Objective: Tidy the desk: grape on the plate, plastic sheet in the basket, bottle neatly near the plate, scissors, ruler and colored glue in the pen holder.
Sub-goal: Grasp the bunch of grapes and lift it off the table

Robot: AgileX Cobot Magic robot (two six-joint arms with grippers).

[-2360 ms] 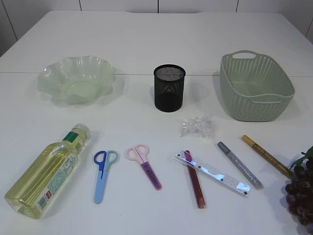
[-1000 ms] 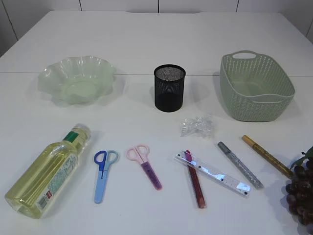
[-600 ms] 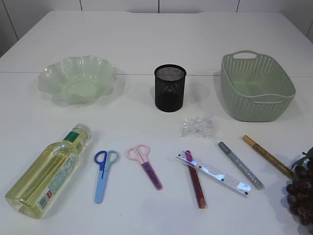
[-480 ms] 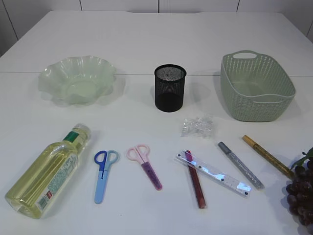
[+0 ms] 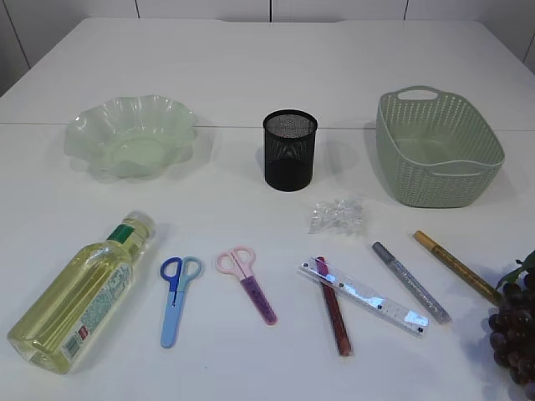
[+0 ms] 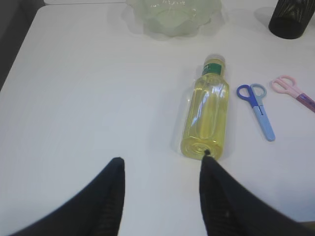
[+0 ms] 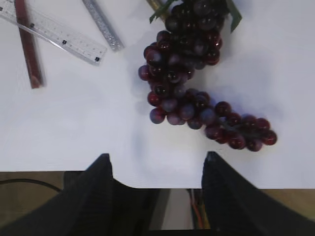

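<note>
Though its print is unreadable, bottle [image 5: 77,300] label white, band green

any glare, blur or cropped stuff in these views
Exterior view: even soft light, faint shadows, sharp throughout; the grapes are cut off at the right edge. Left wrist view: bright streaks of glare along the bottle, fingers dark and soft. Right wrist view: grapes crisp with small highlights; its fingers blurred.
</note>
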